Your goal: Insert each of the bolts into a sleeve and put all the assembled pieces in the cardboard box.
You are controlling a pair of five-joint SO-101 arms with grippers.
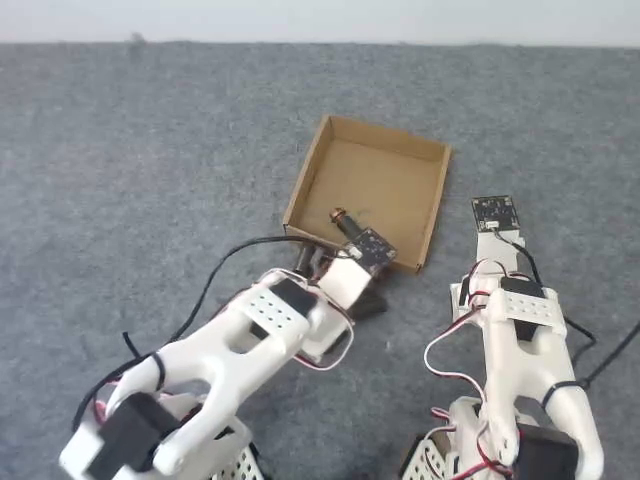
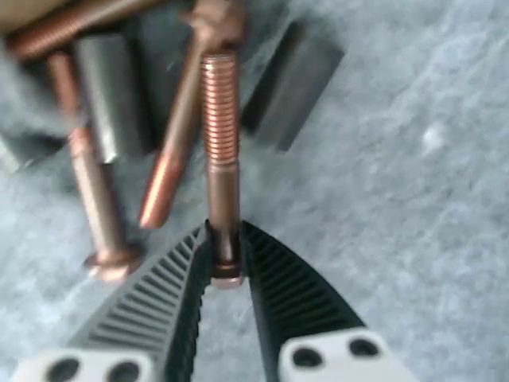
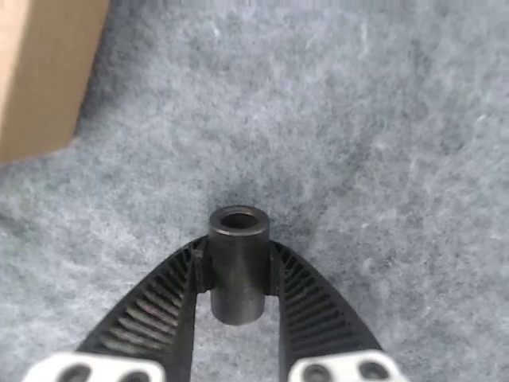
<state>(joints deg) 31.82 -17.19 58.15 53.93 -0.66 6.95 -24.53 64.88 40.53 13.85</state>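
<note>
Clamped: stiff bolt (image 2: 220,143) near its head in left gripper (image 2: 225,239), smooth sleeve (image 3: 237,267) mid-wall in right gripper (image 3: 237,251); both rigid, probably slippery.

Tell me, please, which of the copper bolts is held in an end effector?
The bolt clamped near its head in the left end effector, threaded end pointing away. The other bolts lie loose among the sleeves.
</note>
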